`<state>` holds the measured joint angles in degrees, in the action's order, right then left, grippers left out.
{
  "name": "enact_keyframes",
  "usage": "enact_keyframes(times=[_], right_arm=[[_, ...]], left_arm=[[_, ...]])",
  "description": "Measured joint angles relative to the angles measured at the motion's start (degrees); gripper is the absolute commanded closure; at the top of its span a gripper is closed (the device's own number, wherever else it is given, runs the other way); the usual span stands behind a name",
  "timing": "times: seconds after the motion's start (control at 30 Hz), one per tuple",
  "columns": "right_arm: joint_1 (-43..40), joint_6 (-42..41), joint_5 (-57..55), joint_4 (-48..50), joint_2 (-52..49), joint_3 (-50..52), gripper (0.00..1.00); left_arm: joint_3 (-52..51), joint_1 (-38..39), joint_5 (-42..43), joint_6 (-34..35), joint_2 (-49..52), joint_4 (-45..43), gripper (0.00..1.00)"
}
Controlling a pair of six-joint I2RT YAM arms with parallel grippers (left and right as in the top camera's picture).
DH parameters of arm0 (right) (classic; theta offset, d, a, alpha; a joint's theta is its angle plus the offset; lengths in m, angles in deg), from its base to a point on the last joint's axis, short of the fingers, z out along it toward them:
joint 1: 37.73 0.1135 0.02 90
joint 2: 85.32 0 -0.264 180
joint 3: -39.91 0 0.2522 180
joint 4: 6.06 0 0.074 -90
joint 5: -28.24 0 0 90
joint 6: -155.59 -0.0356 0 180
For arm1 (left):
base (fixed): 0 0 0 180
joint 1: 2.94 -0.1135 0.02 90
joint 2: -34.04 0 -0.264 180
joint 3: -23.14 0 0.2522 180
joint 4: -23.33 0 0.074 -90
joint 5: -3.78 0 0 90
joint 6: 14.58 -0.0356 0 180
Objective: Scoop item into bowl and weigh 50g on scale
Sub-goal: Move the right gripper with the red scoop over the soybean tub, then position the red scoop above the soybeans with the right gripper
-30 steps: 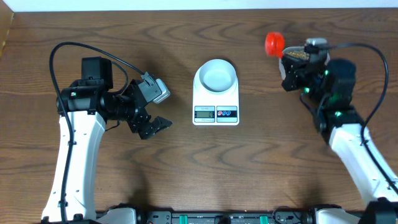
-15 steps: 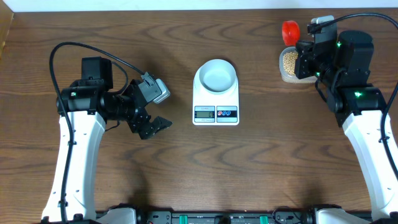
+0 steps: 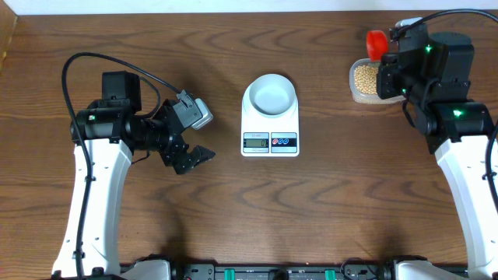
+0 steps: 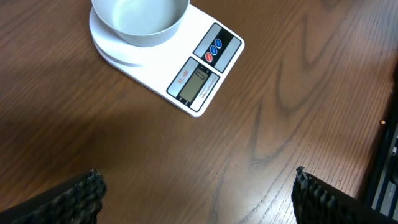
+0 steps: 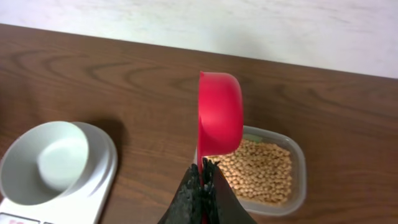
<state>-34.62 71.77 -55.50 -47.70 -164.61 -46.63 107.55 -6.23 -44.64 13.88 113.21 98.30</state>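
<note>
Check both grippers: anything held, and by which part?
Right gripper pinches the red round plastic scoop by its handle. Left gripper is open, holding nothing.

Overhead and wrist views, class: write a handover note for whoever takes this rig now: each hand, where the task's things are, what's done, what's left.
Left hand: open, empty, over bare table left of the scale.
Right hand: shut on the red scoop by its handle, above the clear tub of beans; scoop's inside hidden.
Bowl: empty, on the scale.
Done: scoop grasped, bowl placed.
Left: scoop beans into bowl until 50 g.
</note>
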Motion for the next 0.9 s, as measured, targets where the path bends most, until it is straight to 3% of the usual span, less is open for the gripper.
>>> enact_keyframes(times=[0.9], right_arm=[[0.02, 0.83, -1.01, 3.26, 0.0, -0.26, 0.99]], left_arm=[[0.0, 0.0, -0.02, 0.0, 0.0, -0.81, 0.02]])
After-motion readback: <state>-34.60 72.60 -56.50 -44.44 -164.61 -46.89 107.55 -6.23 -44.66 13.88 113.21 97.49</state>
